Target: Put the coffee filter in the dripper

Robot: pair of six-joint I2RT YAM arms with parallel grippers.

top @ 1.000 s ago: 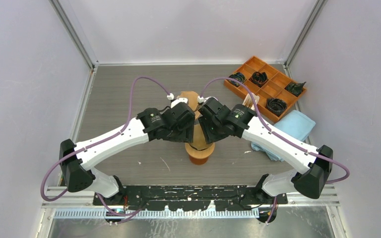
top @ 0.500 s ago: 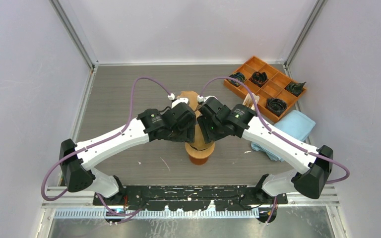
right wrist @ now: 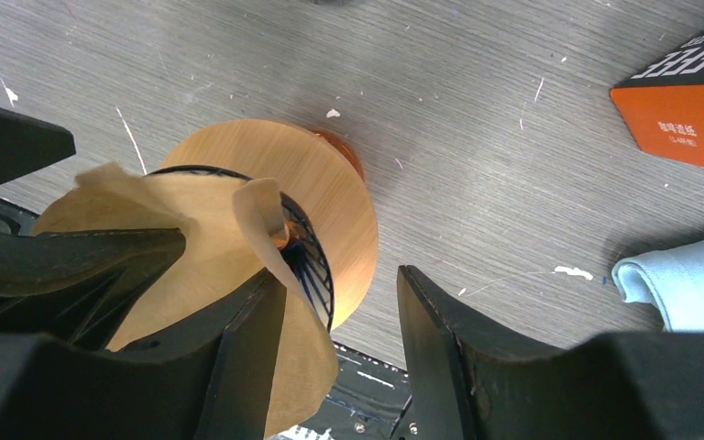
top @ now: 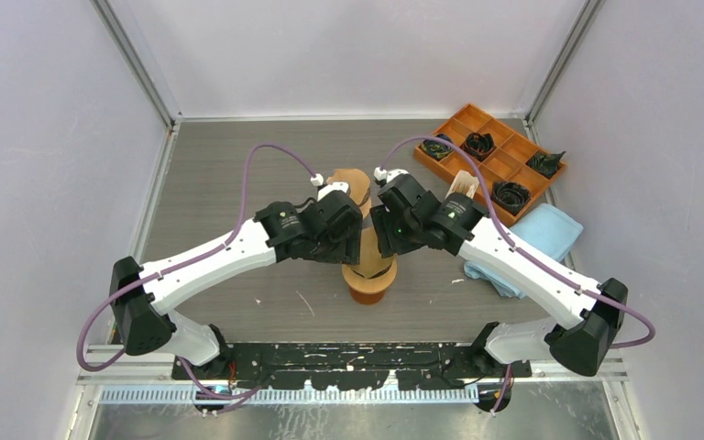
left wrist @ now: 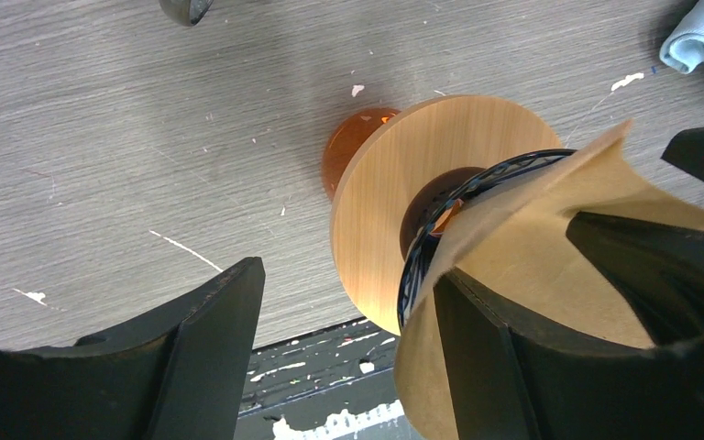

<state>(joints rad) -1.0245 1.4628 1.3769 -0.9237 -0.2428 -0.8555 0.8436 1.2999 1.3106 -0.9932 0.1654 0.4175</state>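
Observation:
The dripper stands mid-table: a black wire cone (right wrist: 316, 261) in a round wooden collar (left wrist: 376, 220) on an amber glass base (top: 368, 286). The brown paper coffee filter (left wrist: 532, 238) sits in the wire cone with its rim crumpled and one flap (right wrist: 266, 225) folded up. My left gripper (left wrist: 344, 302) is open, one finger inside the filter against the paper, the other outside the collar. My right gripper (right wrist: 341, 302) is open too, one finger in the filter, the other outside. In the top view both grippers (top: 346, 229) (top: 383, 231) hang over the dripper, the filter's top (top: 350, 180) showing between them.
An orange compartment tray (top: 500, 170) with black coiled items stands at the back right. A light blue cloth (top: 541, 234) lies to the right of the dripper, also in the right wrist view (right wrist: 683, 284). An orange box (right wrist: 683, 110) lies nearby.
My right arm has shifted a little to the right and back, opening a small gap between the two wrists. The left arm and the dripper have stayed put.

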